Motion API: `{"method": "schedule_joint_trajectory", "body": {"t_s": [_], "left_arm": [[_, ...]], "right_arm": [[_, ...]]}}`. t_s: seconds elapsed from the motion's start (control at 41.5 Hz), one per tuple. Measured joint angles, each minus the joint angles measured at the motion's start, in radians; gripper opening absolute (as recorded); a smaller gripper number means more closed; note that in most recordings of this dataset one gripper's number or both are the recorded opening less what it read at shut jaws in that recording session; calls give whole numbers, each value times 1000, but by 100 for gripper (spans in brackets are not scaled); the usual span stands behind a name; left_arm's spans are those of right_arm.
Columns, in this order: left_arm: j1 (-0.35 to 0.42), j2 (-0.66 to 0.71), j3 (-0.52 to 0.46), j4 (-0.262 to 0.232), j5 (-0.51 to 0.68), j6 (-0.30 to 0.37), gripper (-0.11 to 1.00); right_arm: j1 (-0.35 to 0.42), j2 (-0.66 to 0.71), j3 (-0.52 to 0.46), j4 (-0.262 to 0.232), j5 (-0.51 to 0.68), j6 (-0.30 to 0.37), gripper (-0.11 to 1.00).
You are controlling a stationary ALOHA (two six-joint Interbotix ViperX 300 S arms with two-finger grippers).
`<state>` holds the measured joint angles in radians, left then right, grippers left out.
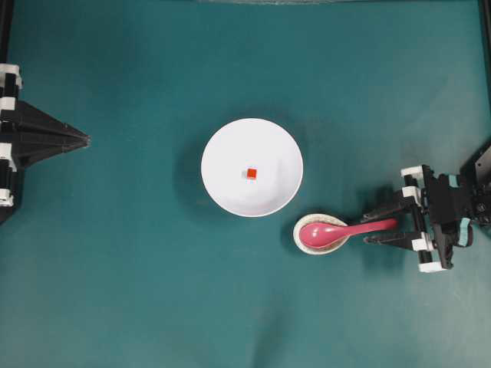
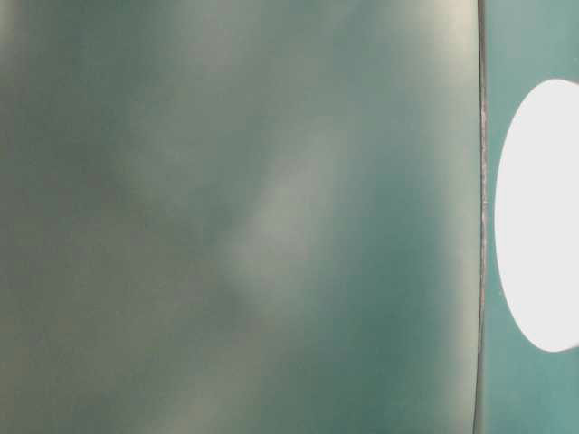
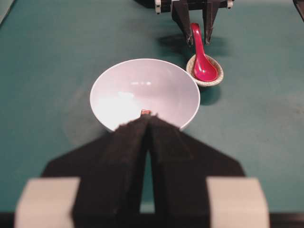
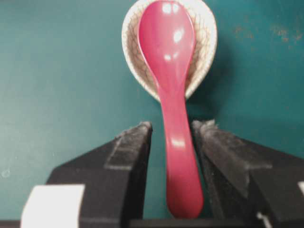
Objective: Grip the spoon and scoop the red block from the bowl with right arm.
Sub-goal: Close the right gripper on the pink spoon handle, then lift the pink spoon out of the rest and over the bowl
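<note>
Teal matting [image 1: 115, 291] covers the whole table, and on it we see the large white bowl [image 1: 230, 184] near the middle of the overhead view. Our right arm [image 1: 453, 207] reaches in from three o'clock, low over the mat, its gripper [image 1: 377, 227] pointing toward nine o'clock. Our left gripper [image 1: 80, 140] sits far off at nine o'clock, well apart from the bowl, with its two pads pressed together to a thin seam in its own wrist view. At about four o'clock from the bowl, just beside its rim, lies the small crackle-glazed teardrop dish [image 1: 307, 244]. In it rests the scoop of the magenta spoon [image 1: 337, 232], whose handle runs out toward three o'clock and passes between the right fingers [image 4: 130, 152]. Those fingers stand on either side of the handle with narrow gaps showing in the right wrist view, so they flank it without clamping it. Smallest of all, the red block [image 1: 251, 173] sits on the bowl's floor, near its centre.
</note>
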<state>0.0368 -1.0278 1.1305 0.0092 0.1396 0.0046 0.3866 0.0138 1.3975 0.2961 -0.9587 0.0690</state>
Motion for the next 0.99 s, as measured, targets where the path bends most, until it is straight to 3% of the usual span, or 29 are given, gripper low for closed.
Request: {"method": "schedule_joint_trajectory", "body": {"t_s": [0.386,0.651,0.989], "left_arm": [[0,0,-2,0,0,0,0],[0,2,-2,0,0,2,0],[0,2,-2,0,0,0,0]], "right_arm": [[0,-2,-2,2,-17,0,46],[0,0,-3,2,-17,0,24],[0,-2,-3,2,-18,-5,24]]}}
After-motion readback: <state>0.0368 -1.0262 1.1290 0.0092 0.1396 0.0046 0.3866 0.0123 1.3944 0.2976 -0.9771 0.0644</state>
